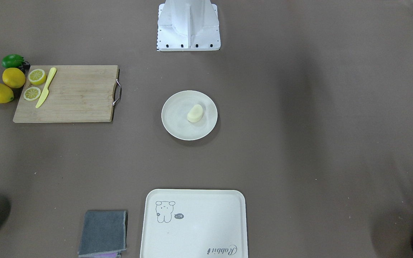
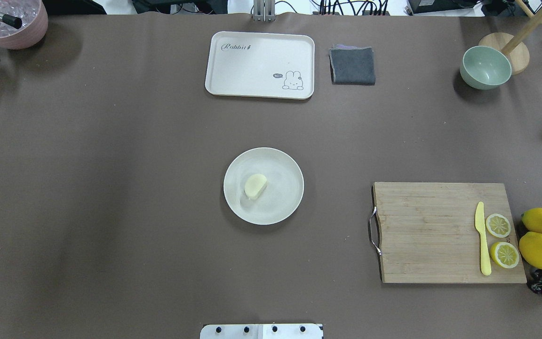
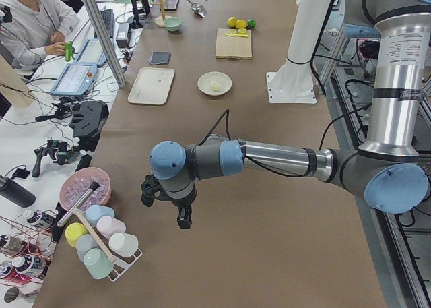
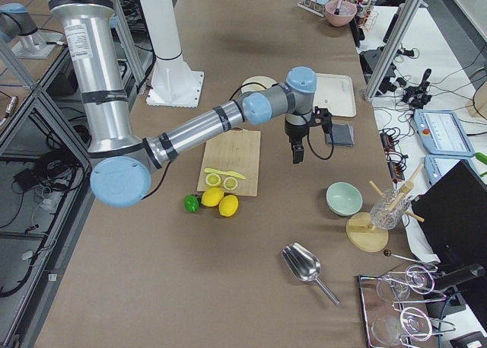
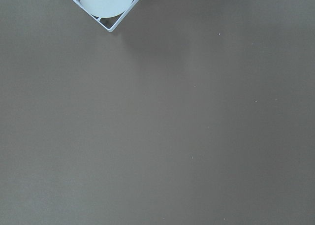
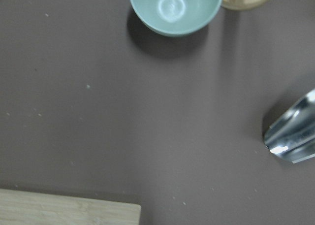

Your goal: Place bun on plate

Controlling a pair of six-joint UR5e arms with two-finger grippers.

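Exterior left puts my left claw [image 3: 183, 220] nearest, hanging over the brown table [image 3: 269, 261]; my right claw [image 4: 297, 151] hangs likewise. I cannot tell how open either is. Farther on, the small pale cream bun [image 2: 255, 186] lies on the round cream-white plate [image 2: 282, 190].

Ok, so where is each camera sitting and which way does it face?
Front-facing: across the table, steeply down; robot base at top.
Overhead: behind the robot, forward and down; base edge only.
Exterior left: table's left end; left arm near.
Exterior right: right end; right arm near.
Left wrist: straight down on bare table; no body.
Right wrist: down on green bowl; no body.
Shared: front-facing and overhead both show bun on plate.
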